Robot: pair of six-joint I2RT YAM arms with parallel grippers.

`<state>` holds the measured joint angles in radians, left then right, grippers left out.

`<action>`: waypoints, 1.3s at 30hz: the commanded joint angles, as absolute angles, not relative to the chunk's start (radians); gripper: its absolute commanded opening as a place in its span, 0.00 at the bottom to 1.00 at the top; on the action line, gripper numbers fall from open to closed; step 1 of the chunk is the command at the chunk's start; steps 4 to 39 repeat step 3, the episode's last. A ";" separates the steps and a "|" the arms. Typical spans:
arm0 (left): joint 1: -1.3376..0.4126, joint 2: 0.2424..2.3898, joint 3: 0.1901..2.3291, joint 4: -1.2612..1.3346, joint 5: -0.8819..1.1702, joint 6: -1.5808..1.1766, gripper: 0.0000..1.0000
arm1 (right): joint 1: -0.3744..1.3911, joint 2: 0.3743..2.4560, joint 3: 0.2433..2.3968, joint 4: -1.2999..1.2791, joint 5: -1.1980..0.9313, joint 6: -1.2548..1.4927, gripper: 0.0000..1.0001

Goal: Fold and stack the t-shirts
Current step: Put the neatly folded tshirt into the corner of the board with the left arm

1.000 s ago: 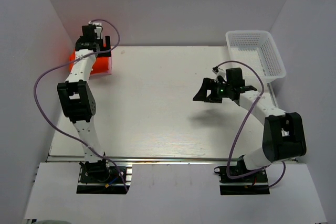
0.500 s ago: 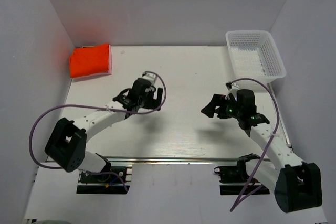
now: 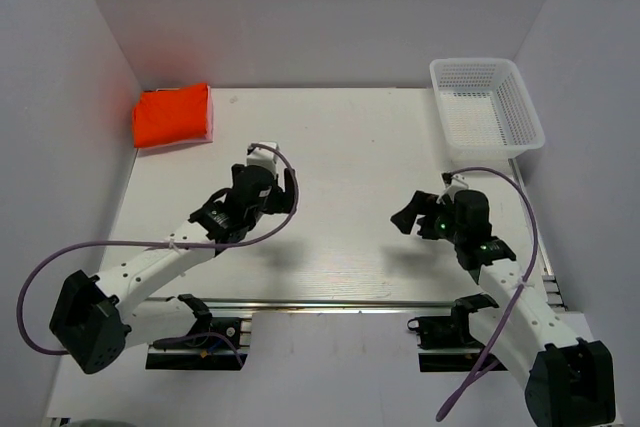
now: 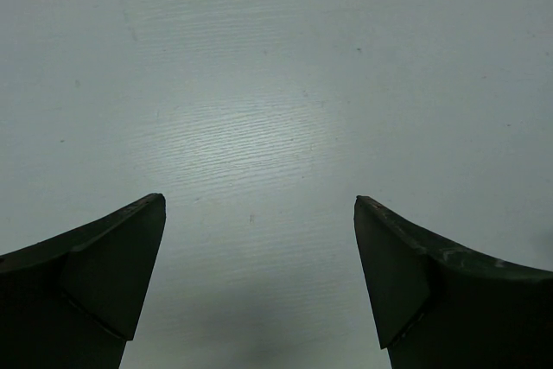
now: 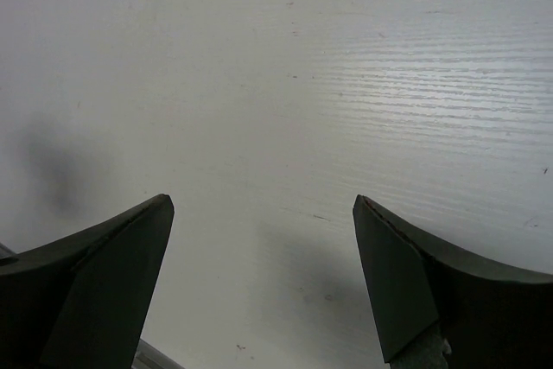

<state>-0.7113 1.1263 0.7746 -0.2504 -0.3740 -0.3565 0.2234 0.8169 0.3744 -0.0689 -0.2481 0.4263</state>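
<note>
The orange-red t-shirt (image 3: 172,115) lies folded in the far left corner of the table. A pale strip (image 3: 212,119) shows along its right edge; I cannot tell whether that is the pink t-shirt under it. My left gripper (image 3: 289,193) hangs over bare table near the middle-left, well clear of the shirt. In the left wrist view it (image 4: 259,199) is open and empty. My right gripper (image 3: 405,219) hangs over bare table at the right. In the right wrist view it (image 5: 263,199) is open and empty.
A white mesh basket (image 3: 523,112) stands in the far right corner, with nothing showing in it. White walls close in the table on the left, back and right. The near table edge (image 3: 320,302) runs just in front of both arms.
My left arm has come away from the orange shirt in the far left corner, back to the table's middle-left. My right arm has drawn back toward the near edge.
</note>
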 commanded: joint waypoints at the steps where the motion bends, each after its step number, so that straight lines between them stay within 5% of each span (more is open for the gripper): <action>1: -0.716 1.108 0.764 -0.267 -0.431 -0.362 1.00 | 0.222 0.795 0.353 -0.015 -0.230 0.445 0.90; 39: -0.716 1.108 0.764 -0.288 -0.451 -0.373 1.00 | 0.221 0.795 0.350 0.034 -0.251 0.440 0.90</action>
